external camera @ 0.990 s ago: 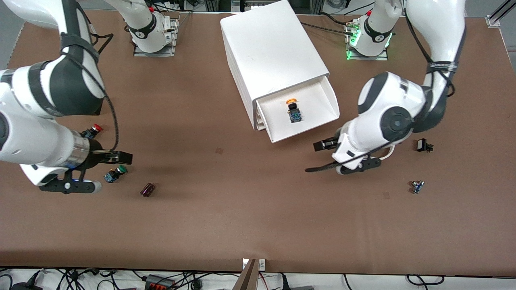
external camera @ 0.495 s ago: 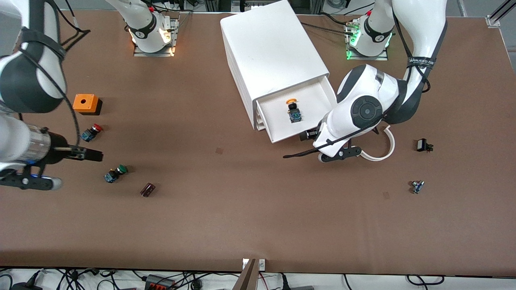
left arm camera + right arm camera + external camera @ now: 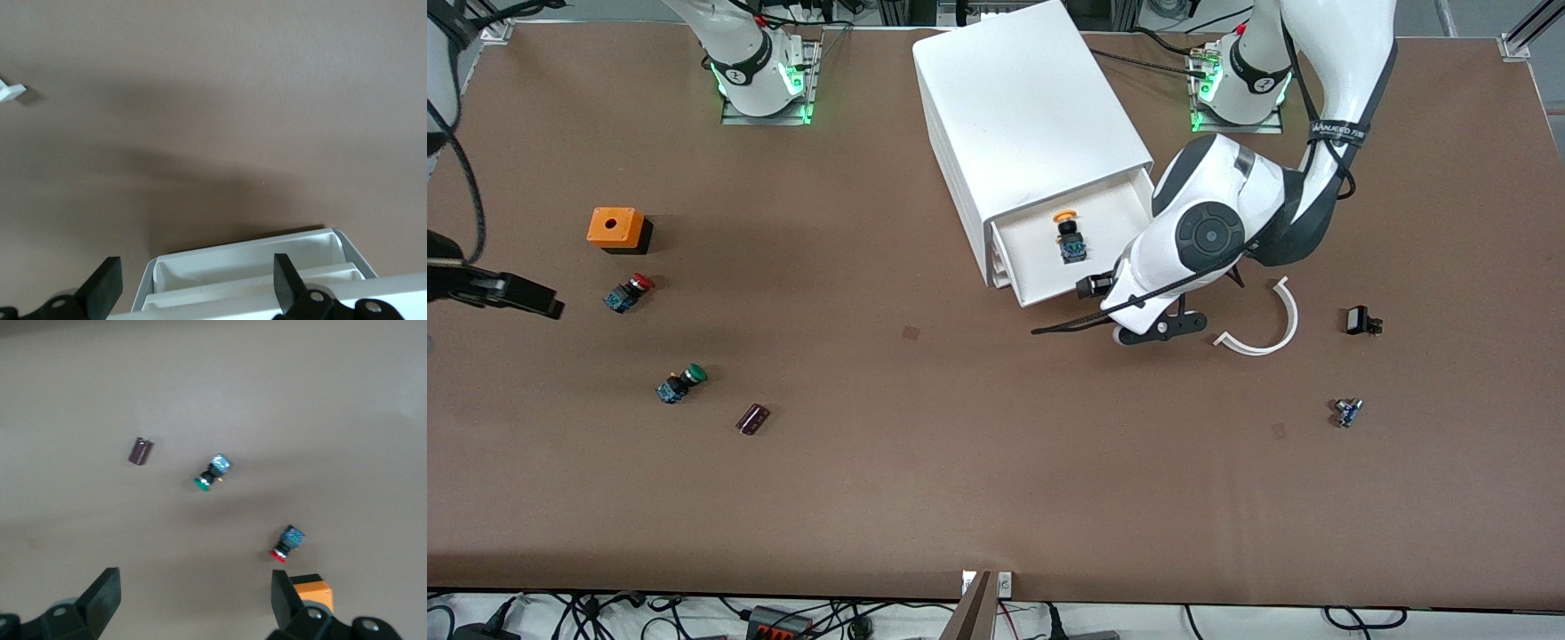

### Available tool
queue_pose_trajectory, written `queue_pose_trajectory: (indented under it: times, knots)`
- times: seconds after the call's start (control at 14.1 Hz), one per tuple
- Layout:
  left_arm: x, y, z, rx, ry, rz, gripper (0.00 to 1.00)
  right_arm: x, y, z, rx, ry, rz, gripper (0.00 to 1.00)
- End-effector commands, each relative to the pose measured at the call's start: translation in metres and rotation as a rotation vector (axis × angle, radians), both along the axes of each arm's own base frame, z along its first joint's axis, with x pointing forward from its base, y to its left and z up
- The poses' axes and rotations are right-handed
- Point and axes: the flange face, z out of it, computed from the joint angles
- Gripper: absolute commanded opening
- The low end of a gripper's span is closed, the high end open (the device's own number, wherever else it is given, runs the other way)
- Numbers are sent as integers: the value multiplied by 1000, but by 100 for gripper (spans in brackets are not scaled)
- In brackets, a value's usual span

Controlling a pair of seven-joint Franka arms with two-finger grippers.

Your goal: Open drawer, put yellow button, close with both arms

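Top-down view of the brown tabletop, read from the right arm's end to the left arm's end.

The right claw hangs at the very edge of the front view, over the tabletop beside the red-capped button. Its fingers are spread wide and hold nothing.

An orange box sits just beside the red-capped button and farther from the front camera. The green-capped button lies nearer to the camera, with a dark cylinder close by it.

The white cabinet stands mid-table. Its top drawer is pulled partly out. The yellow button lies on its side inside the drawer, near the middle of the floor.

The left claw is at about the middle of the drawer's front edge, fingers spread wide and empty. Whether they touch the drawer front cannot be told.

A white curved strip lies on the tabletop beside the left arm. A small black part and a small blue-grey part lie nearer the left arm's end.
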Motion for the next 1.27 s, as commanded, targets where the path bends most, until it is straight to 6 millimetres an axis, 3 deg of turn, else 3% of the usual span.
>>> queue_pose_trajectory:
  times: [0.0, 0.21, 0.42, 0.64, 0.92, 1.2]
  knots:
    - [-31, -11, 8, 12, 15, -16, 100, -16, -25, 14, -13, -14, 46, 100]
    - [-48, -23, 0, 10, 50, -35, 100, -24, -19, 31, -24, -39, 63, 100]
    - [-58, -31, 3, 11, 64, -55, 100, -24, -8, 32, -31, -39, 80, 100]
    - [-77, -48, 6, 36, 100, -41, 100, -35, -7, 26, -19, 26, 99, 100]
    - [-89, -61, 7, 40, 113, -65, 100, -63, -5, 10, -21, -14, 107, 100]
    - [-102, -76, 9, 51, 121, -35, 100, -65, -6, 7, -21, -14, 104, 100]
